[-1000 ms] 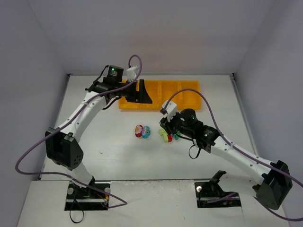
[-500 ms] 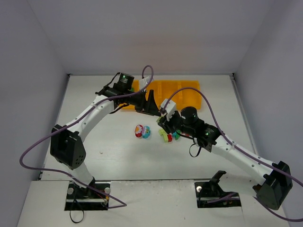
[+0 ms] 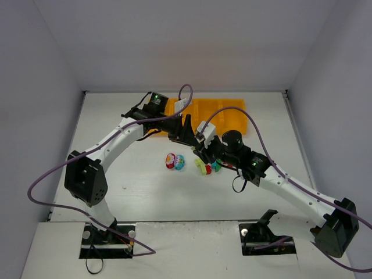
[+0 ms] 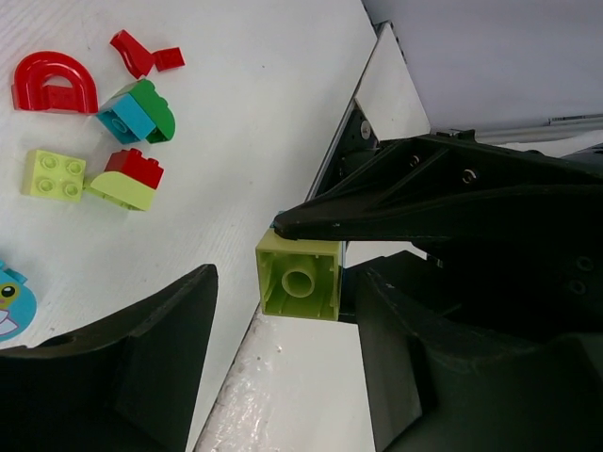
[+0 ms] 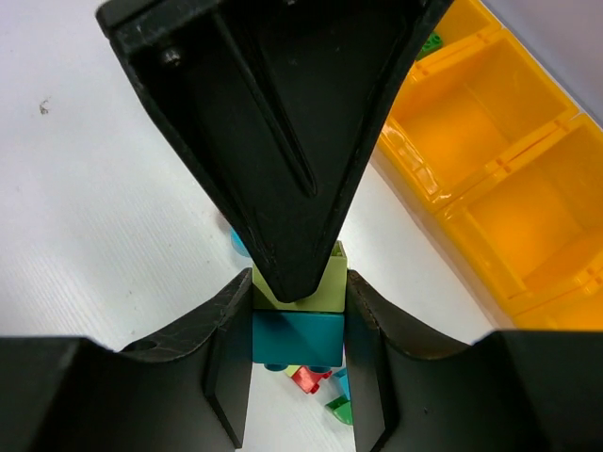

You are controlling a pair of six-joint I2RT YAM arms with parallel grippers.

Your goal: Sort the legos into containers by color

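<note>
Right claw clamping lime-on-teal legos, left claw parted, green lego in tray

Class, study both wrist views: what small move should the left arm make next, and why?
Probably close the left end effector on the lime brick: its fingers flank that brick with a gap on one side, while the right end effector clamps the teal brick stuck to it.

No legible text, labels, numbers, or signs anywhere
</note>
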